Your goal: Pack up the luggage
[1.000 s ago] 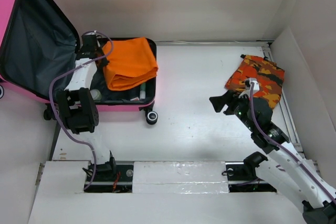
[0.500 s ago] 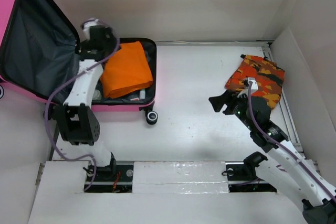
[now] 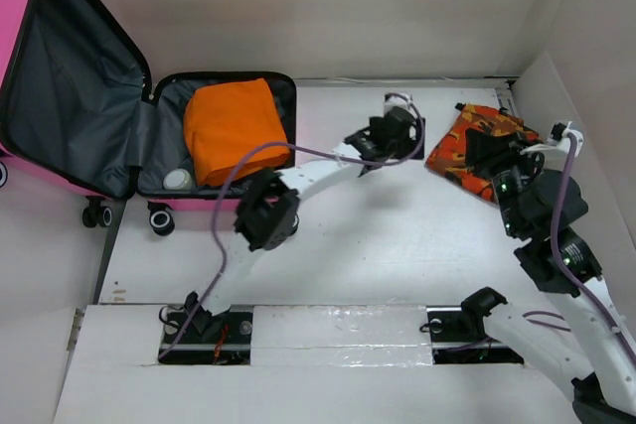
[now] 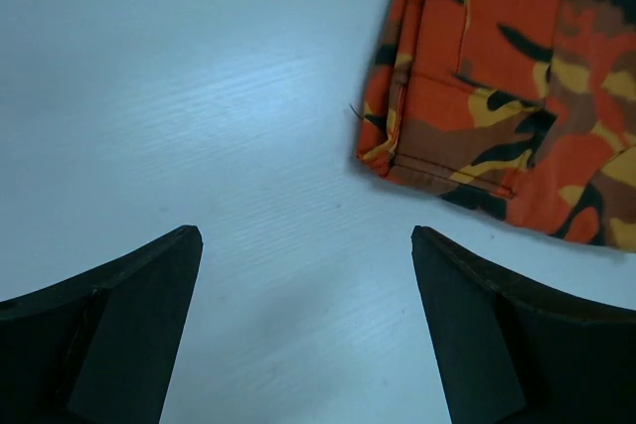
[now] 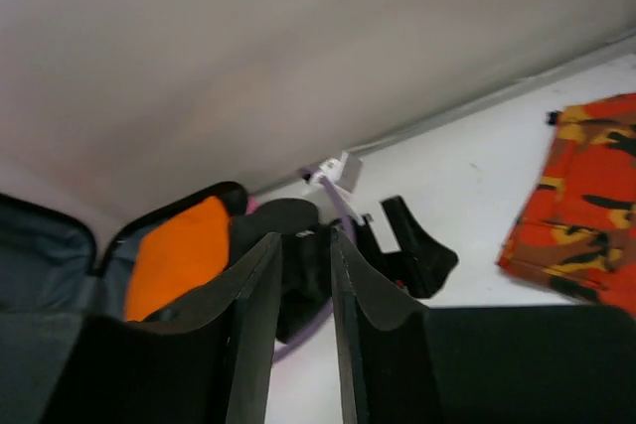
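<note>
The luggage point(image 3: 70, 76) lies open at the upper left of the overhead view. It has a glossy bright-pink hard shell, a raised lid lined in dark grey fabric, and black wheels point(image 3: 162, 220) along its lower edge. A smooth, blocky folded orange cloth point(image 3: 237, 129) fills much of its base. At upper centre, over the pale bench point(image 3: 397, 235), the left end effector point(image 3: 405, 134) hangs just left of a rumpled camouflage cloth point(image 3: 449, 154) in orange, red and black. The right end effector point(image 3: 484, 149) is over that cloth.

In the left wrist view, the matte black fingers point(image 4: 149, 315) stand wide apart with nothing between them. The bench below shows a faint grain. The cloth's stitched hem and a pocket seam sit at upper right.

In the right wrist view, the two dark fingers point(image 5: 253, 325) are nearly together, with a narrow gap and nothing in it. Beyond them, the luggage's grey lining and the orange cloth show at lower left.
</note>
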Action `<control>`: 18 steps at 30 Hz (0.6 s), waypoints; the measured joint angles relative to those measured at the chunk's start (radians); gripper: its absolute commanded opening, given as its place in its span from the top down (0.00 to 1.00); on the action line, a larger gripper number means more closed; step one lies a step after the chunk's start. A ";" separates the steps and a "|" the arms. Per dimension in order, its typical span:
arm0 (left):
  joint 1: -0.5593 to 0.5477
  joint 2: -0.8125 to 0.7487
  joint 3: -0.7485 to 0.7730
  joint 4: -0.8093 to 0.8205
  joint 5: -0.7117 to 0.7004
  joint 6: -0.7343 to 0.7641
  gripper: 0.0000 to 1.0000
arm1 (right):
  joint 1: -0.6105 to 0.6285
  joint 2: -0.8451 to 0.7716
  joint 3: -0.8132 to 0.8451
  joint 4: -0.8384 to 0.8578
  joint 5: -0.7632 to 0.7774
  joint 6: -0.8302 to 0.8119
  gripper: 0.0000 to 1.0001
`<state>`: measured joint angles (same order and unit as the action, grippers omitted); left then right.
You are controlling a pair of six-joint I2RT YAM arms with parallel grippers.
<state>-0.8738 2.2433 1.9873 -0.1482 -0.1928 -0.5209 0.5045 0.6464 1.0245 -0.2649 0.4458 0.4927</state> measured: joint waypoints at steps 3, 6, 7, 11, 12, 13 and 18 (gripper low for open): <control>-0.023 0.241 0.182 -0.017 0.066 -0.018 0.18 | -0.011 0.035 0.000 -0.031 0.057 -0.002 0.62; -0.024 0.350 0.264 0.039 0.111 -0.039 0.18 | -0.024 0.053 -0.024 -0.054 0.048 0.000 0.59; -0.022 0.354 0.277 0.046 0.129 -0.050 0.18 | -0.026 0.047 -0.042 -0.058 0.037 0.001 0.59; -0.009 0.372 0.322 0.100 0.177 -0.092 0.21 | -0.026 0.018 -0.077 -0.086 -0.013 0.002 0.58; -0.007 0.385 0.342 0.113 0.188 -0.099 0.22 | -0.026 0.015 -0.077 -0.086 -0.025 0.003 0.58; -0.003 0.399 0.359 0.123 0.198 -0.106 0.24 | -0.026 0.014 -0.077 -0.086 -0.034 0.005 0.58; -0.002 0.481 0.406 0.164 0.256 -0.147 0.32 | -0.026 0.006 -0.077 -0.085 -0.069 0.008 0.57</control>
<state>-0.8753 2.7243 2.3932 0.0162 0.0635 -0.6678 0.4782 0.6521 0.9470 -0.3504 0.3767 0.5011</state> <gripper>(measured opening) 0.684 0.431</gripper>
